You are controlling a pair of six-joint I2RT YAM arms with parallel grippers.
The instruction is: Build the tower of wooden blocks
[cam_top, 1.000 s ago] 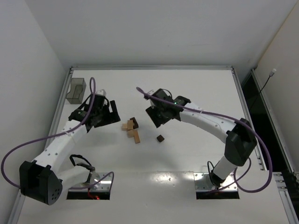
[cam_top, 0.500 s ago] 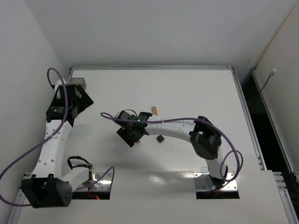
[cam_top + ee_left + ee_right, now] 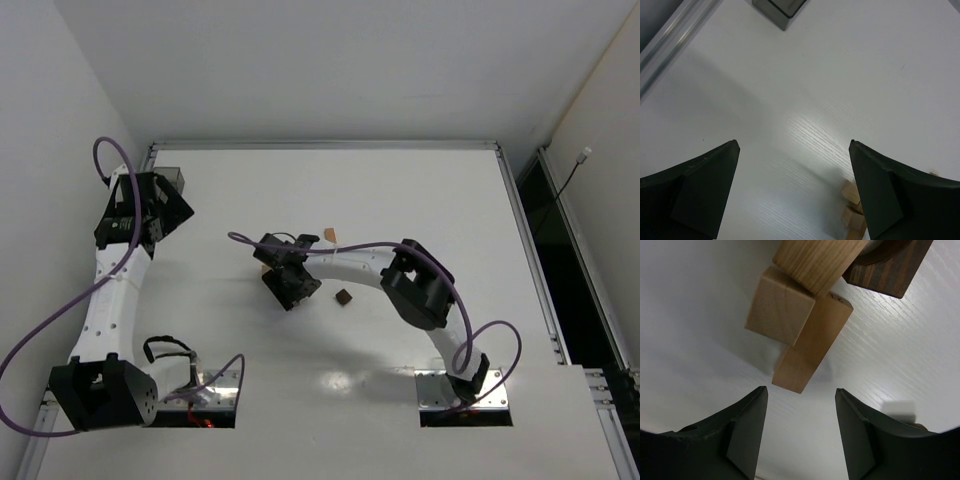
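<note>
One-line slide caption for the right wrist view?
Right gripper, jaws apart and empty, poised over a jumble of tan wooden blocks and one dark block on the white table.

Left arm [image 3: 110,290] stretched forward along left edge, elbow low. Left gripper [image 3: 792,192] jaws spread wide, empty. Right arm [image 3: 360,265] bent, reaching left toward centre. Right gripper [image 3: 800,412] pointing down, jaws partly apart, nothing between.

left tool [image 3: 793,143] withdrawn beside grey bin [image 3: 780,6], opened wider, right tool [image 3: 801,390] swung over wood blocks [image 3: 812,342]
</note>
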